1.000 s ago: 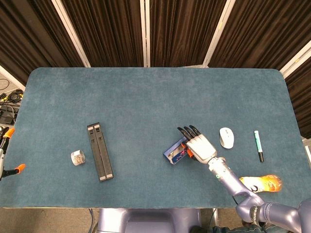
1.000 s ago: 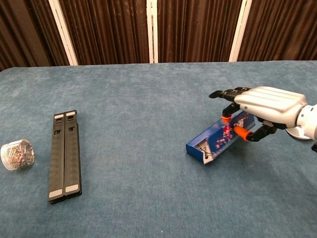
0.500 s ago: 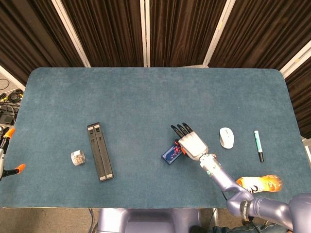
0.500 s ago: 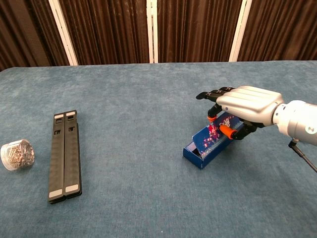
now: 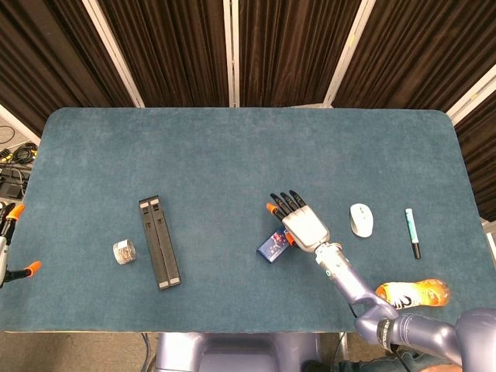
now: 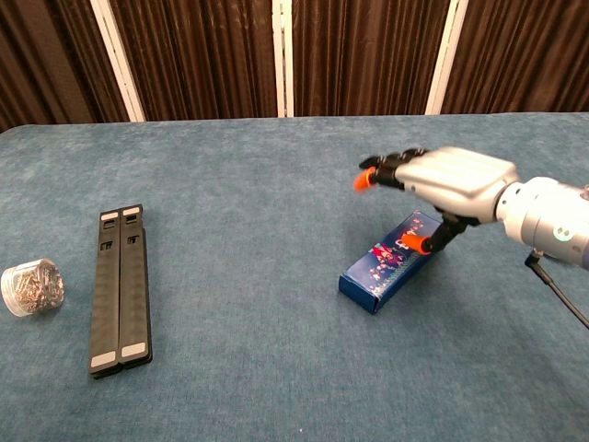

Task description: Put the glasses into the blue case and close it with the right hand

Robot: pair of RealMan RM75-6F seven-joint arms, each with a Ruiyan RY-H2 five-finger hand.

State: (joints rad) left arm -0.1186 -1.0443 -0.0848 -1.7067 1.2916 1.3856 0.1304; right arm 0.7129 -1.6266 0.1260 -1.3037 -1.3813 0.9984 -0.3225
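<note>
**Case Looks Shut, Right Hand Just Above It**

Dark pleated curtains with pale uprights back a counter [image 5: 232, 155] covered in teal felt. Seen from the head camera, the right hand [image 5: 298, 221] lies palm-down over the far-right end of the small blue rectangular glasses case with a red and white print [image 5: 270, 248]. The case's long axis runs diagonally, from near-left to far-right, and the hand covers its far-right end. The fingers [image 5: 280, 203] reach straight ahead and apart, gripping nothing. Well to the left sit a long black folded bar-shaped stand [image 5: 160, 242] and a small clear round tub of metal bits [image 5: 123, 252]. To the right lie a white computer mouse [image 5: 361, 219], a green-and-black marker pen [image 5: 411, 232] and an orange drink bottle [image 5: 411, 293]. None of these crowd the case. The left hand is visible at the far left edge.

From the chest camera, the case [image 6: 388, 261] appears closed, lid down, with no glasses visible outside it; they are presumably inside. The right hand [image 6: 442, 184] is slightly blurred, raised above the case's far end with fingers extended, while its orange-tipped thumb [image 6: 414, 242] seems to touch the lid. A final press would likely settle the closure.
</note>
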